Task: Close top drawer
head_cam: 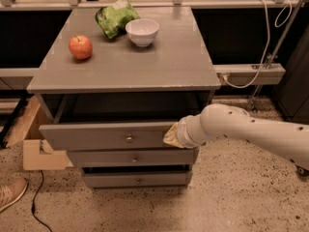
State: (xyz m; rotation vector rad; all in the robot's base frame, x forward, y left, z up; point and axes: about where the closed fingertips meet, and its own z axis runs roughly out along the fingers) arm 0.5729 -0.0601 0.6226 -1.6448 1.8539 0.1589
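Note:
The top drawer point(96, 137) is the grey cabinet's uppermost one, with a wide flat front and a small round metal knob point(129, 138). It stands partly pulled out, and its dark inside shows under the cabinet top. My gripper point(171, 135) sits at the end of the white arm point(251, 132) that reaches in from the right. It rests against the right end of the drawer front. Two shorter grey drawer fronts point(135, 158) sit below the top drawer.
On the cabinet top point(159, 66) are a red apple point(80, 47), a green bag point(115, 16) and a white bowl point(142, 31). A wooden box point(34, 144) and a shoe point(9, 195) are on the floor at the left. A grey rail with cables point(251, 74) is at the right.

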